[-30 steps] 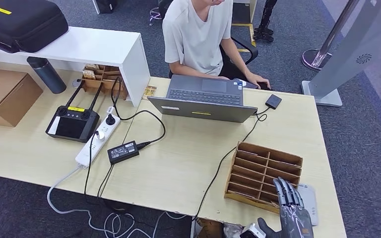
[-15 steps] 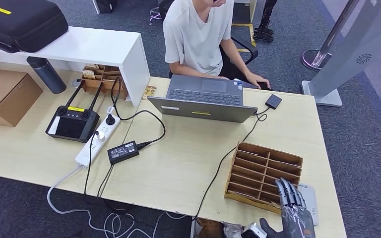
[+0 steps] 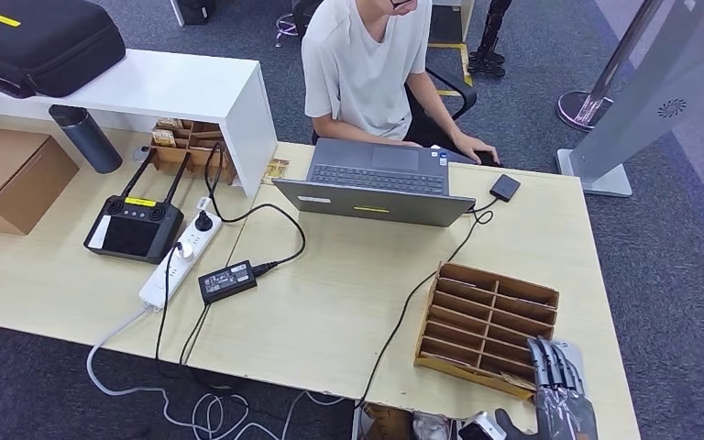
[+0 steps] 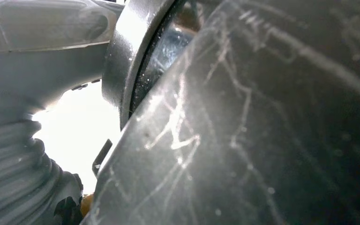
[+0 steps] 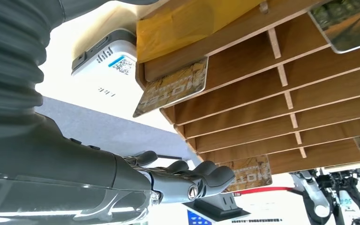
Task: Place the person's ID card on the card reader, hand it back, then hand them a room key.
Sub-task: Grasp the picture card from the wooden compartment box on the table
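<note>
Grey right hand (image 3: 561, 394) lay over the white card reader (image 3: 572, 359) at the desk's (image 3: 330, 302) near right corner, fingers stretched out, grasping nothing. Beside it stood the wooden slotted key rack (image 3: 486, 325) with hotel key cards (image 5: 173, 89) in its slots. Left hand's state: could not tell.

The brown wooden slotted rack (image 3: 488, 328) sits on the pale wooden surface (image 3: 330, 312), lower right; the grey open laptop (image 3: 378, 181) sits behind it, upper middle.

White card reader (image 3: 572, 365) lies flat beside the slotted wooden rack (image 3: 488, 325).
</note>
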{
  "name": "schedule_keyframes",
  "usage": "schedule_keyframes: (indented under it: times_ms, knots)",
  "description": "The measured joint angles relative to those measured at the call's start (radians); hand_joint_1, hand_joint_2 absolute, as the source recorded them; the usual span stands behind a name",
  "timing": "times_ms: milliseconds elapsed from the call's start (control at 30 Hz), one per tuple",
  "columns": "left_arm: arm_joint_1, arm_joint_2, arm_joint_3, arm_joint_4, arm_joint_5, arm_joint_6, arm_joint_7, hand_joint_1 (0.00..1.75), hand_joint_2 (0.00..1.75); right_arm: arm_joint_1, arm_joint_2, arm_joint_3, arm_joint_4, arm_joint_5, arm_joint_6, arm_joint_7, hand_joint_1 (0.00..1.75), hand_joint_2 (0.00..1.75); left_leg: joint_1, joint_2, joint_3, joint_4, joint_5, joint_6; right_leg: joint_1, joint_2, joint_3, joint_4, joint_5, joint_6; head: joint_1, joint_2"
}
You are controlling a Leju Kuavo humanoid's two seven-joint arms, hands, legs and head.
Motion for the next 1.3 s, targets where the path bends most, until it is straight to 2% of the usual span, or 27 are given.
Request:
schedule_keyframes:
  times_ms: [167,300,333,1033,1300]
  knots:
    - [0.000,0.000,-0.012,0.000,0.013,0.000,0.000,0.00,1.75,0.003,0.000,-0.006,0.000,0.000,0.000,-0.001,0.00,1.75,0.000,0.000,0.000,0.000,0.000,0.000,0.000,0.000,0.000,0.000,0.000,0.000,0.000,0.000]
    - [0.000,0.000,-0.018,0.000,0.018,0.000,0.000,0.00,1.75,0.003,0.000,-0.008,0.000,-0.004,0.002,-0.008,1.70,1.75,0.000,0.000,0.000,0.000,0.000,0.000,0.000,0.000,0.000,0.000,0.000,0.000,0.000,0.000]
    - [0.000,0.000,-0.018,0.000,0.019,0.000,0.000,0.00,1.75,0.003,0.000,-0.008,0.000,-0.006,0.003,-0.011,1.75,1.75,0.000,0.000,0.000,0.000,0.000,0.000,0.000,0.000,0.000,0.000,0.000,0.000,0.000,0.000]
    - [-0.002,0.003,-0.057,0.000,0.055,0.000,0.000,0.00,1.75,-0.006,0.000,-0.012,0.001,-0.079,0.012,-0.067,1.75,1.75,0.000,-0.001,0.000,0.000,0.000,0.000,0.000,-0.001,0.000,0.000,0.000,0.000,0.000,0.000]
    - [-0.006,0.010,-0.194,0.000,0.195,0.007,0.000,0.00,1.75,-0.018,0.003,-0.017,0.004,-0.088,0.023,-0.100,1.75,1.75,0.000,-0.001,0.000,0.000,0.000,0.000,0.000,-0.001,0.001,0.000,0.000,0.000,0.000,0.000]
